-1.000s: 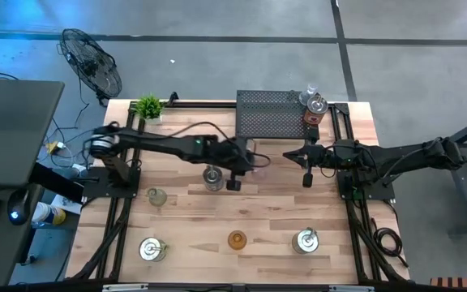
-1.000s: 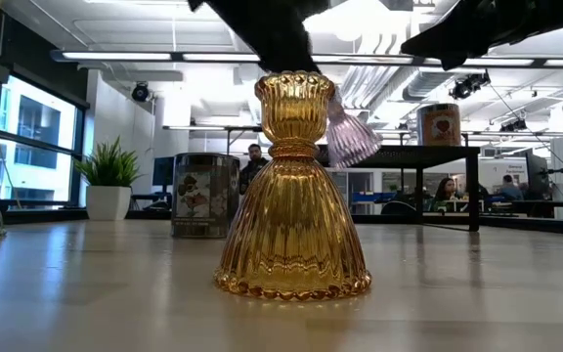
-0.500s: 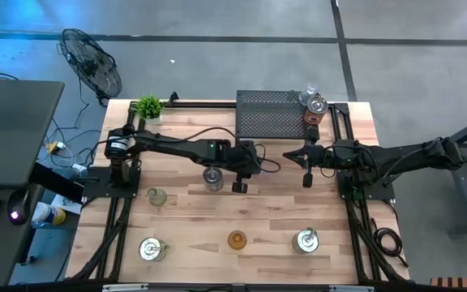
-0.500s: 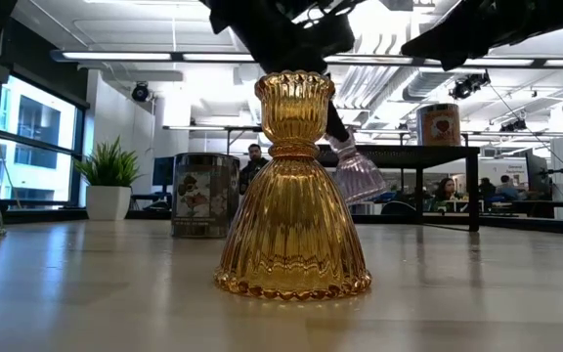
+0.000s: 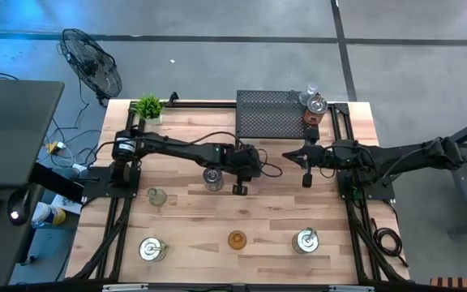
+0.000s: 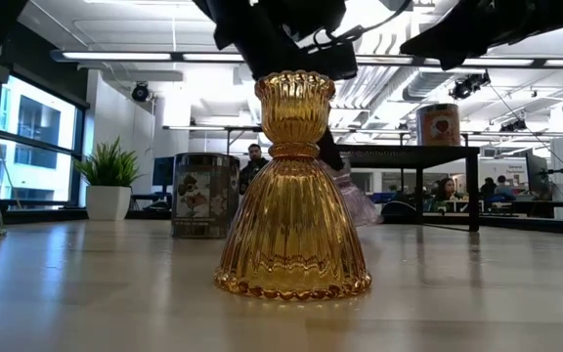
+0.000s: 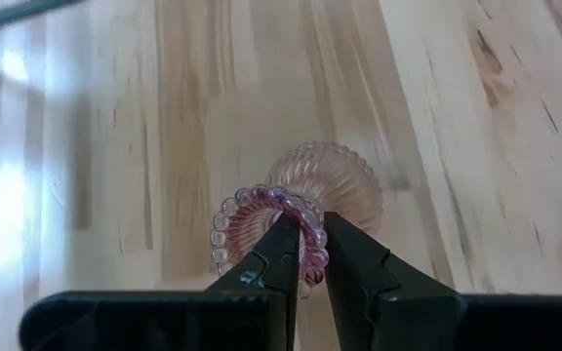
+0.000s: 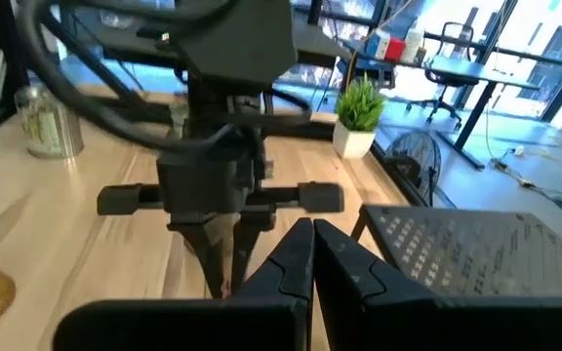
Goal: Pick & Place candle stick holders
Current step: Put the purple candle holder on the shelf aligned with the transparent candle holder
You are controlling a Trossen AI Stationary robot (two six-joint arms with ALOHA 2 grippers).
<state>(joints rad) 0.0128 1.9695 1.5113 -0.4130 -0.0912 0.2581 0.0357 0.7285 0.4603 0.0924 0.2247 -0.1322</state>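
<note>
Left end effector pinching pink glass holder by its beaded rim, mid-desk; right end effector clenched (empty). Best lowered slowly, base kept level.

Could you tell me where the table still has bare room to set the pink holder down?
The widest bare wood lies between the amber holder and the right gripper. The back is crowded: mesh rack, potted plant. The left gripper holds the pink holder beside a tin can.
</note>
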